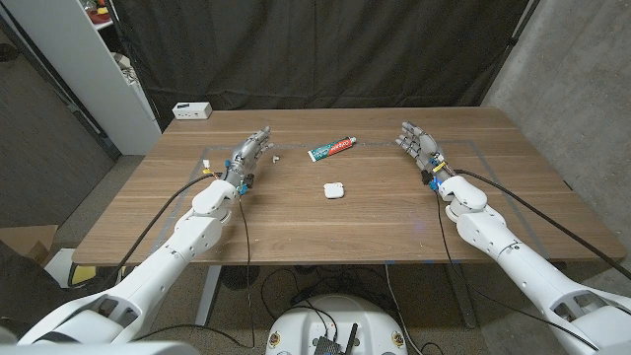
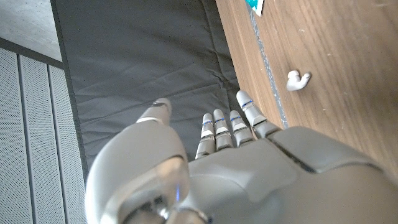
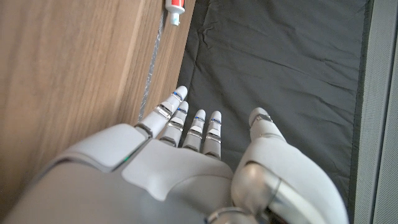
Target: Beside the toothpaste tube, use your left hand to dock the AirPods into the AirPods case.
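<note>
Fingers [image 2: 217, 134] of your left hand [image 1: 249, 153] reach out nearly straight, holding nothing; AirPods [image 1: 275, 155] lie just beside them; AirPods case [image 1: 334, 190] sits near the toothpaste tube [image 1: 331, 150]; your right hand [image 1: 418, 144] is spread, empty.

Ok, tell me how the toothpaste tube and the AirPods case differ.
The toothpaste tube is long, green and red with a white cap; the AirPods case is small, squarish and plain white. The tube lies slanted farther from the robot; the case sits nearer, mid-table. Both lie on the wood, untouched by either hand.
</note>
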Motion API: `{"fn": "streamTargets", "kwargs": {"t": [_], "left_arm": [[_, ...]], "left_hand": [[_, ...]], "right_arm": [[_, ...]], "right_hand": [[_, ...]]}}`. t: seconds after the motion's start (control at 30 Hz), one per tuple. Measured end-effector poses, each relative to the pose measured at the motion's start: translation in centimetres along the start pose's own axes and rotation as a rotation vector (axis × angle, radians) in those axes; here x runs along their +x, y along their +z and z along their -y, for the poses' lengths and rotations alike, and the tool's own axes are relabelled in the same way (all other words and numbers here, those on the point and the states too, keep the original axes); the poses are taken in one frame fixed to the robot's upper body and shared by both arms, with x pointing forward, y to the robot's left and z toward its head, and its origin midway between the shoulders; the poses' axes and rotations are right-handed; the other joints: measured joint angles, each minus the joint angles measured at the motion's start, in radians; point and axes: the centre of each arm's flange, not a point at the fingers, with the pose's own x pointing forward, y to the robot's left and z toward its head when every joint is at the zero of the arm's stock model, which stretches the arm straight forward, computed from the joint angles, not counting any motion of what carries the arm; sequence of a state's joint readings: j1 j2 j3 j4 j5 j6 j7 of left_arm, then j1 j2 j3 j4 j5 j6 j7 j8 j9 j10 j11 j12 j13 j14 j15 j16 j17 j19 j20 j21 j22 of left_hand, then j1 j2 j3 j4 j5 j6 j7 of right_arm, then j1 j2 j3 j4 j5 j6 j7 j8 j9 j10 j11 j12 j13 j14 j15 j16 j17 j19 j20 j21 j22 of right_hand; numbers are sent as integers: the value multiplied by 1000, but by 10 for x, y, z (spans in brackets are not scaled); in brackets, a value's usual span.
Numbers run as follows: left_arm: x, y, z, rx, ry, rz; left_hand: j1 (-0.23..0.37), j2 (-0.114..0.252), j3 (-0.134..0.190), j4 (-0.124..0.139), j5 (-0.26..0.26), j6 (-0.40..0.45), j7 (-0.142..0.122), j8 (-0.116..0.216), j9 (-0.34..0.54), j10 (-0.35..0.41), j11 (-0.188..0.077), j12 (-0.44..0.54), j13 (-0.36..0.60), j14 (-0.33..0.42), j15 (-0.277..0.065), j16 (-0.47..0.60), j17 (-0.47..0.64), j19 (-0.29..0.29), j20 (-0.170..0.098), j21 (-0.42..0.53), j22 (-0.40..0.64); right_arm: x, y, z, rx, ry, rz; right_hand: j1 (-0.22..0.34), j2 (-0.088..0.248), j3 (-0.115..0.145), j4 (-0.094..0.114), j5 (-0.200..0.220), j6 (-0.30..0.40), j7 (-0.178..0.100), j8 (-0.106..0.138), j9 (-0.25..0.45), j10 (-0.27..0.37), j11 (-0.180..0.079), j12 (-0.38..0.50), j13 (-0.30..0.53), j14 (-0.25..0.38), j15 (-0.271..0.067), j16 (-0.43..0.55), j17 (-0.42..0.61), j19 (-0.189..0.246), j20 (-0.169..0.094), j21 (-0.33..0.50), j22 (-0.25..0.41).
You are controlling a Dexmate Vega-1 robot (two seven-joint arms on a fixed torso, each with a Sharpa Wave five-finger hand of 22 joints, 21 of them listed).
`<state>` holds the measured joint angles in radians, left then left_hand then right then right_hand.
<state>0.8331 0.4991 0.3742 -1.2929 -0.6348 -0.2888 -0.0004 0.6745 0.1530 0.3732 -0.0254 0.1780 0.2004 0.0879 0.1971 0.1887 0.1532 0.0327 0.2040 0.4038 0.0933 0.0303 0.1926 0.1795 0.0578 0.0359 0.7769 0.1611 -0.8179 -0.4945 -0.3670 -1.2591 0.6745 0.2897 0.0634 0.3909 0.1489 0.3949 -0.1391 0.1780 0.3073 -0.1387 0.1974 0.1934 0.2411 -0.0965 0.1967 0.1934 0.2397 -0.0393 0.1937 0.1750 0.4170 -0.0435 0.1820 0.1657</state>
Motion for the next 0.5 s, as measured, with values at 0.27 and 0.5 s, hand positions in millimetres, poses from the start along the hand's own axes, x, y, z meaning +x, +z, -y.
{"fn": "streamTargets", "kwargs": {"t": [0.27,0.5], "left_arm": [[5,18,-7,72,-30,-44],[13,48,-17,235,-95,-130]], "left_hand": [[27,-48,-12,-67,0,12,-13,0,7,-66,28,-8,-42,-97,40,-16,-8,-80,24,-82,5],[39,-63,-19,-98,0,69,-9,20,14,-88,39,-8,-64,-137,53,-16,-7,-110,33,-131,5]], "right_arm": [[1,-1,1,7,14,-8],[-1,0,-2,-4,30,-13]], "right_hand": [[0,0,0,0,0,0,-10,0,0,5,5,0,0,0,0,0,0,0,0,0,0],[0,0,-4,4,0,-1,-24,0,0,11,11,0,0,0,0,0,0,0,0,0,0]]}}
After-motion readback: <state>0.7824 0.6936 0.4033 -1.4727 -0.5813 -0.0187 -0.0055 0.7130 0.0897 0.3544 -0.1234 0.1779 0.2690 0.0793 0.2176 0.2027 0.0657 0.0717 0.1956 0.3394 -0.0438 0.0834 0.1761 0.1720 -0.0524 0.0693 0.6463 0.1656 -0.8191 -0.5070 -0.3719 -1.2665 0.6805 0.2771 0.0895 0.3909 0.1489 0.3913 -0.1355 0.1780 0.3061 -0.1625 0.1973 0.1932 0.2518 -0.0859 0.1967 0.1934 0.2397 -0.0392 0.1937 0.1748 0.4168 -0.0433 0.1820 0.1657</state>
